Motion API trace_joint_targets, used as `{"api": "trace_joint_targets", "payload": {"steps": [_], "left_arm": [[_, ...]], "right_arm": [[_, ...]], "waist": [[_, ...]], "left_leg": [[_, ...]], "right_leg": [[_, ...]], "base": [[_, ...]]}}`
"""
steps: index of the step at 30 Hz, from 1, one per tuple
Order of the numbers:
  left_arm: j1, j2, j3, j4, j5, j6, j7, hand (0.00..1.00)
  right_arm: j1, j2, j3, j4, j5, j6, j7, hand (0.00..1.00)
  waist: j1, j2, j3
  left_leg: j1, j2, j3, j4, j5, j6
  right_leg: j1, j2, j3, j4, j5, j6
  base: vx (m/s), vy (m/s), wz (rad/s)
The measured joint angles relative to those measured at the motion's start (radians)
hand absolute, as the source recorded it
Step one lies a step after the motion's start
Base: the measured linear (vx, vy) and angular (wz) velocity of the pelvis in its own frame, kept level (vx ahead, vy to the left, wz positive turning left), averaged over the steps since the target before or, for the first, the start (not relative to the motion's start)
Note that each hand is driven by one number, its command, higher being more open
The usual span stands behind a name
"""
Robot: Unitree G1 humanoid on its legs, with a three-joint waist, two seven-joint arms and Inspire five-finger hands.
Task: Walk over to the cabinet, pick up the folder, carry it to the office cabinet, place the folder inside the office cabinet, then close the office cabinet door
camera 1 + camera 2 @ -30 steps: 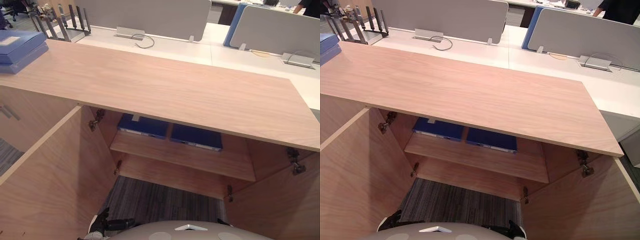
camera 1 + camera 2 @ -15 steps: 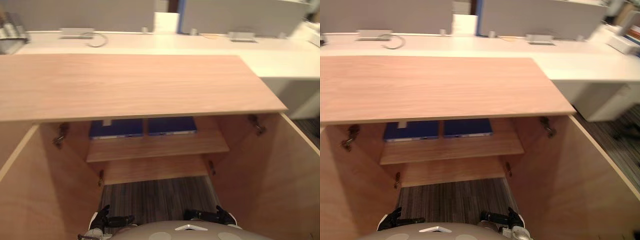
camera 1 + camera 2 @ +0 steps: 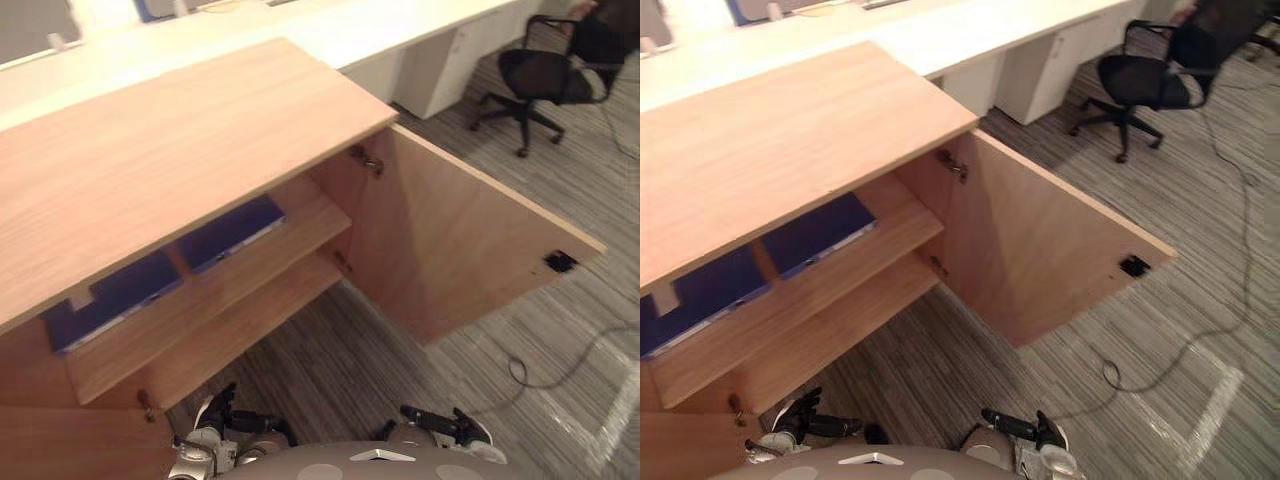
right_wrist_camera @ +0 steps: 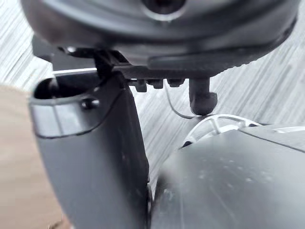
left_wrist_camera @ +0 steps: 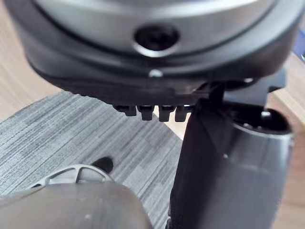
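The wooden office cabinet (image 3: 180, 140) stands with its doors swung out. Two blue folders (image 3: 232, 232) (image 3: 810, 232) lie flat side by side on its upper shelf (image 3: 240, 280), under the top board. My left hand (image 3: 235, 418) hangs low in front of the cabinet and holds nothing; its fingers (image 5: 157, 112) are relaxed. My right hand (image 3: 440, 420) hangs low as well, apart from the right door, with relaxed fingers (image 4: 157, 85) and nothing in it.
The open right door (image 3: 460, 245) juts out over the striped carpet. A black office chair (image 3: 535, 70) stands at the far right by a long white desk (image 3: 400, 25). White tape (image 3: 600, 430) marks the floor at the lower right.
The whole picture has swung to the right, so the camera has turned; the cabinet and folders lie as before. Both hands stay low and empty.
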Motion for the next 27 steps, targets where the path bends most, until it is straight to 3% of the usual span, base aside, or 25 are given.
{"api": "trace_joint_targets", "payload": {"steps": [1, 2, 3, 4, 5, 6, 11, 14, 15, 18, 19, 20, 25, 27], "left_arm": [[0.002, 0.014, 0.0, 0.0, -0.002, 0.0, 0.0, 1.0], [0.002, 0.027, 0.0, 0.002, -0.004, 0.006, 0.001, 1.0], [-0.008, 0.023, -0.001, 0.001, -0.005, 0.009, 0.0, 1.0], [-0.013, 0.015, 0.0, -0.004, -0.007, 0.009, -0.003, 1.0], [-0.01, 0.0, 0.001, -0.008, -0.017, 0.01, 0.001, 1.0], [-0.001, -0.048, 0.015, -0.012, -0.084, 0.01, 0.02, 1.0], [-0.004, -0.088, 0.045, -0.047, -0.091, 0.007, 0.018, 1.0], [0.004, -0.089, 0.109, -0.057, -0.117, 0.005, 0.032, 1.0], [0.005, -0.089, 0.112, -0.057, -0.117, 0.005, 0.032, 1.0], [0.028, -0.087, 0.133, -0.059, -0.113, -0.003, 0.041, 1.0], [0.045, -0.09, 0.159, -0.094, -0.107, -0.01, 0.027, 1.0], [0.077, -0.104, 0.171, -0.096, -0.106, -0.01, 0.009, 1.0], [0.077, -0.106, 0.171, -0.097, -0.106, -0.01, 0.006, 1.0], [0.078, -0.105, 0.17, -0.097, -0.102, -0.01, -0.001, 1.0]], "right_arm": [[0.005, 0.006, 0.015, -0.001, -0.004, 0.0, 0.001, 1.0], [-0.001, 0.018, 0.048, -0.001, -0.006, 0.0, 0.006, 1.0], [-0.011, 0.016, 0.071, -0.002, -0.006, 0.0, 0.011, 1.0], [-0.011, 0.017, 0.108, -0.003, -0.008, -0.001, 0.017, 1.0], [0.0, 0.008, 0.114, -0.003, 0.003, 0.002, 0.032, 1.0], [0.028, -0.026, 0.144, -0.024, 0.013, -0.013, 0.029, 1.0], [0.029, -0.017, 0.147, -0.079, 0.022, -0.018, 0.024, 1.0], [0.104, 0.008, 0.148, -0.368, 0.054, -0.013, 0.051, 1.0], [0.107, 0.008, 0.148, -0.38, 0.054, -0.014, 0.052, 1.0], [0.131, 0.002, 0.076, -0.61, 0.138, -0.037, 0.049, 1.0], [0.123, -0.043, -0.06, -0.769, 0.239, -0.077, 0.045, 1.0], [0.144, -0.042, -0.068, -0.768, 0.247, -0.076, 0.058, 1.0], [0.143, -0.044, -0.093, -0.769, 0.247, -0.076, 0.065, 1.0], [0.118, -0.091, -0.145, -0.768, 0.248, -0.071, 0.068, 1.0]], "waist": [[0.001, -0.023, -0.014], [0.005, -0.049, -0.029], [0.01, -0.047, -0.033], [0.005, -0.026, -0.028], [0.0, -0.002, -0.03], [0.0, 0.052, -0.05], [-0.003, 0.053, -0.05], [-0.006, 0.046, -0.028], [-0.006, 0.046, -0.027], [-0.03, 0.05, -0.029], [-0.03, 0.08, -0.044], [-0.031, 0.113, -0.05], [-0.033, 0.11, -0.051], [-0.032, 0.108, -0.05]], "left_leg": [[-0.013, 0.008, 0.024, 0.012, 0.005, -0.009], [-0.033, 0.031, 0.06, 0.023, 0.024, -0.033], [-0.038, 0.061, 0.078, 0.02, 0.039, -0.038], [-0.038, 0.113, 0.092, 0.035, 0.058, -0.052], [-0.035, 0.15, 0.094, 0.057, 0.068, -0.062], [-0.017, 0.219, 0.09, 0.065, 0.103, -0.096], [-0.006, 0.227, 0.083, 0.088, 0.104, -0.099], [0.024, 0.257, 0.097, 0.117, 0.086, -0.124], [0.025, 0.258, 0.098, 0.12, 0.085, -0.126], [0.022, 0.275, 0.076, 0.212, 0.072, -0.134], [0.05, 0.236, 0.039, 0.122, 0.012, -0.155], [0.049, 0.214, 0.037, 0.086, 0.013, -0.155], [0.046, 0.195, 0.032, 0.072, 0.013, -0.155], [0.028, 0.185, 0.024, 0.073, 0.013, -0.155]], "right_leg": [[0.015, -0.007, 0.0, -0.066, 0.04, 0.031], [0.019, 0.042, 0.021, -0.186, 0.046, 0.142], [0.029, 0.099, 0.019, -0.269, 0.05, 0.149], [0.076, 0.189, 0.024, -0.426, 0.064, 0.161], [0.113, 0.24, 0.026, -0.499, 0.096, 0.142], [0.14, 0.326, 0.05, -0.568, 0.11, 0.11], [0.14, 0.33, 0.075, -0.569, 0.111, 0.103], [0.137, 0.343, 0.134, -0.569, 0.119, 0.091], [0.137, 0.343, 0.138, -0.569, 0.119, 0.091], [0.141, 0.328, 0.185, -0.569, 0.123, 0.088], [0.12, 0.323, 0.195, -0.569, 0.146, 0.109], [0.102, 0.314, 0.195, -0.57, 0.169, 0.11], [0.093, 0.303, 0.196, -0.571, 0.186, 0.113], [0.079, 0.292, 0.195, -0.571, 0.196, 0.115]], "base": [[0.0, -0.36, -1.22], [-0.08, -0.42, -1.16], [-0.1, -0.603, -1.33], [-0.07, -0.522, -0.91], [-0.01, -0.673, -0.82], [0.03, -0.446, -0.5], [0.0, -0.082, -0.21], [0.01, -0.028, -0.44], [-0.01, -0.026, -0.59], [-0.03, 0.048, -0.42], [-0.18, 0.219, -0.2], [-0.2, 0.216, -0.11], [-0.1, 0.013, 0.01], [-0.11, 0.002, 0.06]]}}
